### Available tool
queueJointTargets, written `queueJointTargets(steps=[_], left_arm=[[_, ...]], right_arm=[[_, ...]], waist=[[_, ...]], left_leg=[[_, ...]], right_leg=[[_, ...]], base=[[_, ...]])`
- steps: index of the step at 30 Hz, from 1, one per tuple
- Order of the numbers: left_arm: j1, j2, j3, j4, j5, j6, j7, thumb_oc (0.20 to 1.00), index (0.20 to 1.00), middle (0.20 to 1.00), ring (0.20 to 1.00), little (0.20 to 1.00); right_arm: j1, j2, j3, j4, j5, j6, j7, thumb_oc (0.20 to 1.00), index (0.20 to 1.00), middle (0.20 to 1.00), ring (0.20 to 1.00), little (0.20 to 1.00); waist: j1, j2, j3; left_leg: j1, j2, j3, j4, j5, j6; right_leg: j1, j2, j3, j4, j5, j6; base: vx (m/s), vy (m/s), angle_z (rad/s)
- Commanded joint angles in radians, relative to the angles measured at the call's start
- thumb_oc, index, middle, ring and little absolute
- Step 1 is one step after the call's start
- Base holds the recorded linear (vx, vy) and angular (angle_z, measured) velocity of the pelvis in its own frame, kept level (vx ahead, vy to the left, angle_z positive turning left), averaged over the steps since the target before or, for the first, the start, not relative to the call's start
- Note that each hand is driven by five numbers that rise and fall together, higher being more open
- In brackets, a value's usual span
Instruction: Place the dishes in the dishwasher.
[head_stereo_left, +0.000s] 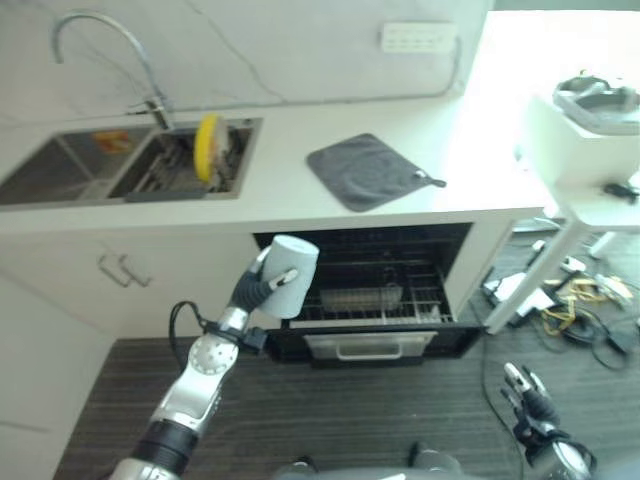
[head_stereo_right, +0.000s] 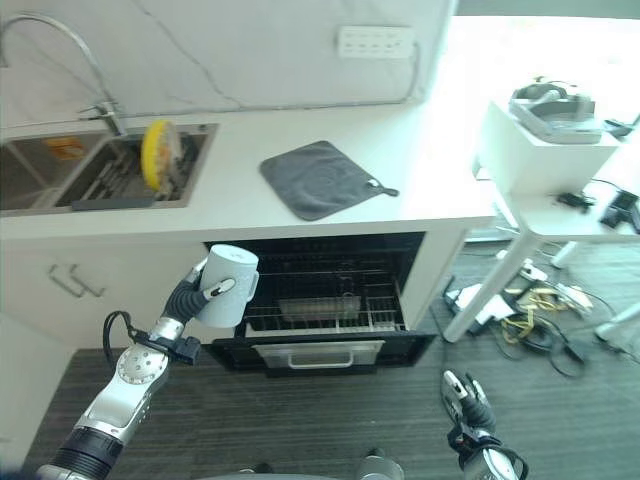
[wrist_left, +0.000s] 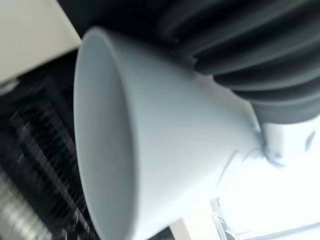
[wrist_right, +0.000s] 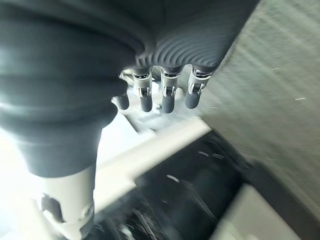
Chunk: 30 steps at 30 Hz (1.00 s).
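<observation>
Gripping a white mug (head_stereo_left: 290, 277) in curled fingers, the left hand (head_stereo_left: 255, 290) carries it toward the open dishwasher's rack (head_stereo_left: 385, 300) while the right hand (head_stereo_left: 530, 400) moves quickly, fingers spread.

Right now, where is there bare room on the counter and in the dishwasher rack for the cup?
Counter is bare between sink and grey cloth. Rack looks bare apart from a small basket. Sink is crowded by its rack and yellow plate. Left hand holds the cup.

No legible text — no labels, numbers.
</observation>
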Motion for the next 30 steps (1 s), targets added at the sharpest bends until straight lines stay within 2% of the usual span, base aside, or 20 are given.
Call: queueJointTargets(steps=[1,4,8,13,17,20,21,22,24,26,27,30], left_arm=[[-0.033,0.012,0.053,-0.05,-0.174,-0.108,-0.045,0.2,0.2,0.2,0.2,0.2],[-0.023,-0.006,0.057,-0.053,-0.215,-0.118,-0.063,0.2,0.2,0.2,0.2,0.2],[-0.008,-0.036,0.067,-0.059,-0.224,-0.175,-0.046,0.2,0.2,0.2,0.2,0.2],[-0.011,-0.023,0.061,-0.106,-0.061,-0.264,0.057,0.2,0.2,0.2,0.2,0.2],[-0.033,0.018,0.046,-0.143,0.224,-0.353,0.251,0.2,0.2,0.2,0.2,0.2],[-0.049,0.045,0.034,-0.158,0.358,-0.377,0.358,0.2,0.2,0.2,0.2,0.2],[-0.062,0.064,0.025,-0.176,0.459,-0.376,0.438,0.2,0.2,0.2,0.2,0.2],[-0.075,0.086,0.01,-0.188,0.609,-0.354,0.567,0.2,0.2,0.2,0.2,0.2],[-0.085,0.096,0.0,-0.188,0.688,-0.338,0.652,0.2,0.2,0.2,0.2,0.2],[-0.104,0.103,-0.03,-0.189,0.791,-0.288,0.78,0.2,0.2,0.2,0.2,0.2],[-0.113,0.099,-0.056,-0.173,0.839,-0.25,0.883,0.2,0.2,0.2,0.2,0.2],[-0.118,0.08,-0.077,-0.153,0.88,-0.193,0.979,0.2,0.2,0.2,0.2,0.2]], right_arm=[[-0.004,-0.022,-0.061,-0.146,0.017,-0.085,-0.022,1.0,1.0,1.0,1.0,1.0],[0.014,-0.019,-0.077,-0.219,0.0,-0.101,-0.023,1.0,1.0,1.0,1.0,1.0],[0.034,0.005,-0.098,-0.415,-0.033,-0.129,0.0,1.0,1.0,1.0,1.0,1.0],[0.034,-0.006,-0.094,-0.59,-0.058,-0.151,0.029,1.0,1.0,1.0,1.0,1.0],[0.009,-0.017,-0.056,-0.702,-0.043,-0.143,0.09,1.0,1.0,1.0,1.0,1.0],[-0.01,-0.029,-0.024,-0.75,-0.046,-0.123,0.132,1.0,1.0,1.0,1.0,1.0],[-0.029,-0.041,0.007,-0.782,-0.047,-0.112,0.152,1.0,1.0,1.0,1.0,1.0],[-0.053,-0.051,0.051,-0.813,-0.057,-0.098,0.174,1.0,1.0,1.0,1.0,1.0],[-0.07,-0.058,0.079,-0.825,-0.057,-0.086,0.189,1.0,1.0,1.0,1.0,1.0],[-0.119,-0.068,0.159,-0.843,-0.078,-0.071,0.184,1.0,1.0,1.0,1.0,1.0],[-0.152,-0.071,0.218,-0.846,-0.086,-0.07,0.18,1.0,1.0,1.0,1.0,1.0],[-0.192,-0.072,0.281,-0.857,-0.097,-0.048,0.172,1.0,1.0,1.0,1.0,1.0]], waist=[[-0.013,-0.029,0.022],[-0.021,-0.031,0.02],[-0.046,-0.033,0.009],[-0.057,-0.029,0.002],[-0.053,-0.026,-0.004],[-0.047,-0.024,-0.009],[-0.039,-0.022,-0.012],[-0.031,-0.022,-0.016],[-0.026,-0.022,-0.019],[-0.007,-0.022,-0.027],[0.008,-0.025,-0.033],[0.029,-0.029,-0.038]], left_leg=[[-0.013,0.007,-0.037,0.077,-0.104,0.022],[-0.013,0.007,-0.031,0.082,-0.106,0.023],[-0.005,0.007,-0.011,0.087,-0.115,0.024],[0.002,0.002,-0.002,0.088,-0.122,0.025],[0.006,0.0,0.001,0.089,-0.127,0.022],[0.009,-0.001,-0.002,0.084,-0.128,0.02],[0.01,-0.002,-0.006,0.08,-0.127,0.017],[0.011,-0.002,-0.012,0.076,-0.126,0.013],[0.012,-0.004,-0.018,0.071,-0.125,0.01],[0.016,-0.005,-0.033,0.063,-0.123,0.006],[0.022,-0.006,-0.043,0.057,-0.122,0.003],[0.029,-0.008,-0.06,0.048,-0.12,0.0]], right_leg=[[0.096,-0.054,-0.006,-0.079,-0.001,0.069],[0.095,-0.052,0.0,-0.08,-0.002,0.068],[0.099,-0.052,0.007,-0.093,-0.001,0.069],[0.103,-0.054,0.01,-0.097,-0.004,0.069],[0.112,-0.058,0.001,-0.102,-0.008,0.069],[0.117,-0.06,-0.006,-0.106,-0.01,0.069],[0.123,-0.063,-0.013,-0.112,-0.009,0.07],[0.128,-0.065,-0.019,-0.117,-0.009,0.072],[0.132,-0.065,-0.023,-0.122,-0.009,0.071],[0.146,-0.066,-0.032,-0.131,-0.012,0.069],[0.158,-0.066,-0.041,-0.136,-0.014,0.066],[0.174,-0.064,-0.051,-0.143,-0.018,0.063]], base=[[0.0,-0.036,-0.28],[-0.01,-0.007,-0.19],[-0.02,0.002,-0.19],[-0.01,0.013,-0.12],[0.0,0.004,-0.01],[0.0,0.006,0.02],[0.02,0.021,0.08],[0.01,0.017,0.08],[0.02,0.01,0.11],[0.06,0.005,0.19],[0.08,-0.007,0.18],[0.08,-0.007,0.28]])
